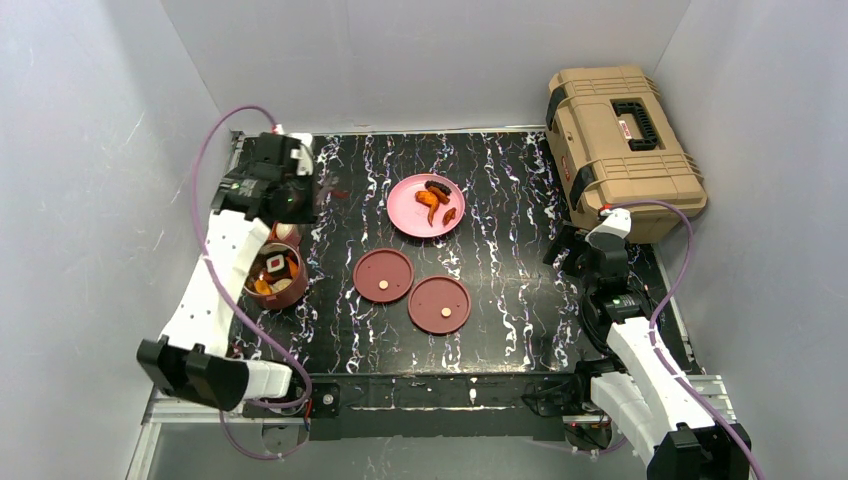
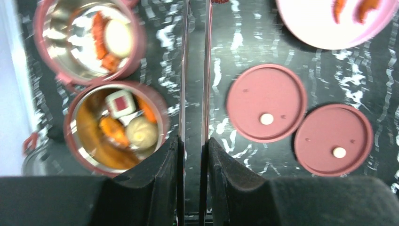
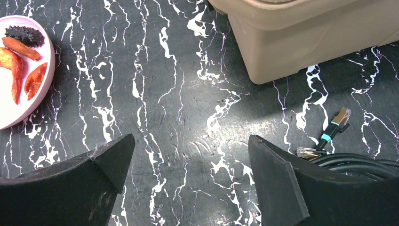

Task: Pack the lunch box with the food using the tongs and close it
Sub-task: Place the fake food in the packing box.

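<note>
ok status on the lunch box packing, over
Left gripper shut on slim dark metal tongs; right gripper open, empty. Both maroon round lunch box bowls hold food, maroon disc lids off. Orange-red pieces left on flat pink plate. No obstruction seen.

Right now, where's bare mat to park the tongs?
Widest: between the lids and the right gripper, up to the toolbox. Also the far strip behind the pink plate. Crowded: left edge, both bowls beside the left arm.

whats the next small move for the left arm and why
Probably swing the left gripper, shut on the tongs, toward the bowls: the tongs already hold a red piece, and both bowls are uncovered, with room, their lids set aside.
</note>
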You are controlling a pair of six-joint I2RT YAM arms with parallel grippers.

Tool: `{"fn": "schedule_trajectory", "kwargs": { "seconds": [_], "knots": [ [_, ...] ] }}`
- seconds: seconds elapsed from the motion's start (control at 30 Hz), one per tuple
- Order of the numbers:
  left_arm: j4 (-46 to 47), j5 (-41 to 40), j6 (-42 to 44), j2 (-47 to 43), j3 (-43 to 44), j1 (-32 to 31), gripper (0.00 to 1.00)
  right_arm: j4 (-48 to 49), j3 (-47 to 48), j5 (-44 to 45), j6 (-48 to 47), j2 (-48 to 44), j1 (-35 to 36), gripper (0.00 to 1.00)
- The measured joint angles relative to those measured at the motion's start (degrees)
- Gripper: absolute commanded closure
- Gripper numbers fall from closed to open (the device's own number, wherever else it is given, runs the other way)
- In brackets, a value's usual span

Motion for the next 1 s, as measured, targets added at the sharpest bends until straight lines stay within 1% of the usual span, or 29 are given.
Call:
{"fn": "schedule_trajectory", "kwargs": {
  "seconds": [0.1,0.23,0.4,0.53,0.67,0.83,1.0],
  "knots": [
    [-2.75,-1.03,0.72,-4.37,-1.46,5.25,0.99,0.00,0.00,-0.02,0.00,0.00,0.00,0.00],
    [-5.99,-2.58,1.03,-10.27,-4.31,9.40,0.99,0.00,0.00,-0.04,0.02,0.00,0.00,0.00],
    [-8.50,-4.44,0.74,-12.76,-4.76,13.53,0.98,0.04,0.00,-0.22,0.04,0.46,0.00,0.00],
    [-9.94,-5.44,-0.68,-13.42,-6.62,14.16,0.98,0.04,0.00,-0.22,0.07,0.94,0.00,0.00],
    [-12.20,-5.35,-1.81,-16.09,-9.20,14.14,0.98,0.09,0.00,-0.22,0.07,0.94,0.00,0.00],
    [-15.69,-6.51,-2.71,-20.37,-9.31,14.16,0.98,0.28,0.00,-0.26,0.09,1.38,0.00,0.00],
    [-18.05,-7.78,-3.10,-22.43,-9.33,14.16,0.96,0.31,0.00,-0.26,0.11,1.73,0.00,0.00]
  ]
}}
